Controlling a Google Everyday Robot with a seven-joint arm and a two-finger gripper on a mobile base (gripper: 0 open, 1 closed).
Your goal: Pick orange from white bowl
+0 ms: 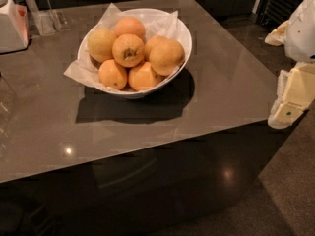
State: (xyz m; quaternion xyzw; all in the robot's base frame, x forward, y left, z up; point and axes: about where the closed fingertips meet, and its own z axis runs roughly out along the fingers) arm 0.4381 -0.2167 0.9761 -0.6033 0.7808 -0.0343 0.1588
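Observation:
The white bowl [183, 33], wide and shallow and lined with crinkled white paper, stands on the far middle of the brown table [221, 92]. It holds several oranges. The orange [167, 56] is the largest one, smooth and golden, and lies at the bowl's right side on top of the pile. An orange with a dark stem dimple [128, 50] sits just left of it, with smaller, deeper-orange ones [112, 74] in front. My gripper [294, 96], a cream and white part, hangs at the right edge of the view, beyond the table's right edge and well apart from the bowl.
A white appliance [11, 26] and a clear stand [47, 17] are at the table's far left corner. The table's front edge [147, 149] drops to a dark glossy front face. A brown surface [295, 181] lies at the lower right.

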